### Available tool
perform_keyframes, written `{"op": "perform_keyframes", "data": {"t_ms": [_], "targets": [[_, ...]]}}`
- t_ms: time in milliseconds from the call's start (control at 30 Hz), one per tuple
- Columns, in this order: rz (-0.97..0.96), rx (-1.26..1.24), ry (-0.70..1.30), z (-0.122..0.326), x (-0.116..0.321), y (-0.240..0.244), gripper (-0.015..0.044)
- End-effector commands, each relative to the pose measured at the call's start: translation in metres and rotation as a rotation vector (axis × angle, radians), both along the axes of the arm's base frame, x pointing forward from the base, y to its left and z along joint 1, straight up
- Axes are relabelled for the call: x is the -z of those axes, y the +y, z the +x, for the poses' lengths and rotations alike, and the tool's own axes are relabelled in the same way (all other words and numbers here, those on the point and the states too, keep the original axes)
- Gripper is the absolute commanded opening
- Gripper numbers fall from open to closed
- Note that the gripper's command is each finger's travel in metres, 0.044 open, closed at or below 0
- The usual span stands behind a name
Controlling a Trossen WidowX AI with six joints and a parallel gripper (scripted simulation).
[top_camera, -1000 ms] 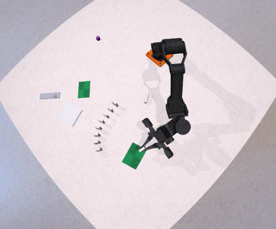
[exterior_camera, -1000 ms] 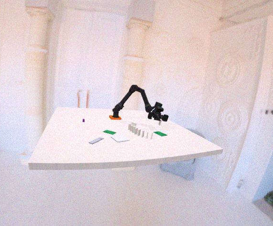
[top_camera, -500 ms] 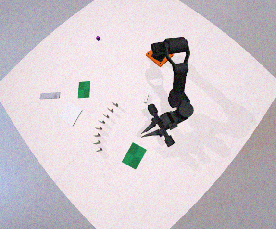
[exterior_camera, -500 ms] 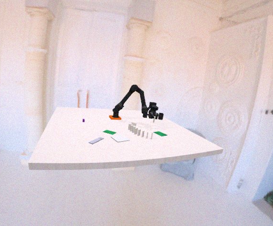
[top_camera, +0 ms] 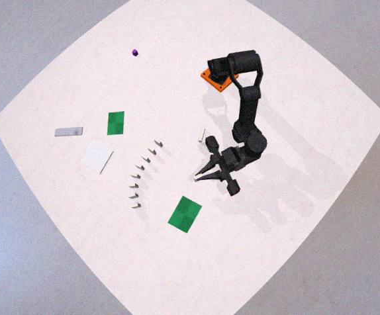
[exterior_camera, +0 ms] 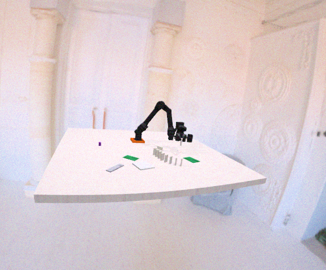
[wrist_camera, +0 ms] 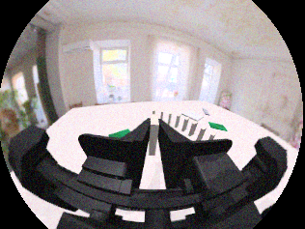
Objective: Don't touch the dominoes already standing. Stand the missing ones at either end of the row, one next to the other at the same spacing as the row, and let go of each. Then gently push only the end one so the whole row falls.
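Note:
Several pale dominoes (top_camera: 136, 176) (exterior_camera: 166, 158) (wrist_camera: 185, 126) stand in a curved row, evenly spaced. My gripper (top_camera: 196, 177) (exterior_camera: 181, 138) (wrist_camera: 153, 121) is shut on one pale domino (exterior_camera: 181, 142) (wrist_camera: 152, 141). It holds this domino roughly upright above the table, to the right of the row in the top view and apart from it. Another loose domino (top_camera: 201, 135) (exterior_camera: 159, 148) lies on the table, between the row's upper end and the arm in the top view.
One green patch (top_camera: 185, 214) (exterior_camera: 191, 159) lies near the row's lower end; another (top_camera: 115, 122) (exterior_camera: 130, 157) lies beyond its upper end. A white flat square (top_camera: 96, 156) (exterior_camera: 143, 165), a grey bar (top_camera: 68, 131) (exterior_camera: 115, 168) and a small purple block (top_camera: 135, 52) (exterior_camera: 99, 143) also lie on the table.

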State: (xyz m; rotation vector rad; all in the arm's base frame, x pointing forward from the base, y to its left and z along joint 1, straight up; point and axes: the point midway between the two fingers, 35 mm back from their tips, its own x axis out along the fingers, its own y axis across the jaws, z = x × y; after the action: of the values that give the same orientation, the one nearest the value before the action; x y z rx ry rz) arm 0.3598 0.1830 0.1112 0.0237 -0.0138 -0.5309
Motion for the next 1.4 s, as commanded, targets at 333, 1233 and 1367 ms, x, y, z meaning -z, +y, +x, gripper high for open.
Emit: {"op": "perform_keyframes", "data": {"t_ms": [333, 1233, 1367], "targets": [[0.003, 0.006, -0.002, 0.002, 0.016, 0.000, 0.0027], [0.021, 0.006, -0.011, 0.006, 0.070, -0.004, 0.0053], [0.021, 0.006, -0.011, 0.006, 0.070, -0.004, 0.0158]]}}
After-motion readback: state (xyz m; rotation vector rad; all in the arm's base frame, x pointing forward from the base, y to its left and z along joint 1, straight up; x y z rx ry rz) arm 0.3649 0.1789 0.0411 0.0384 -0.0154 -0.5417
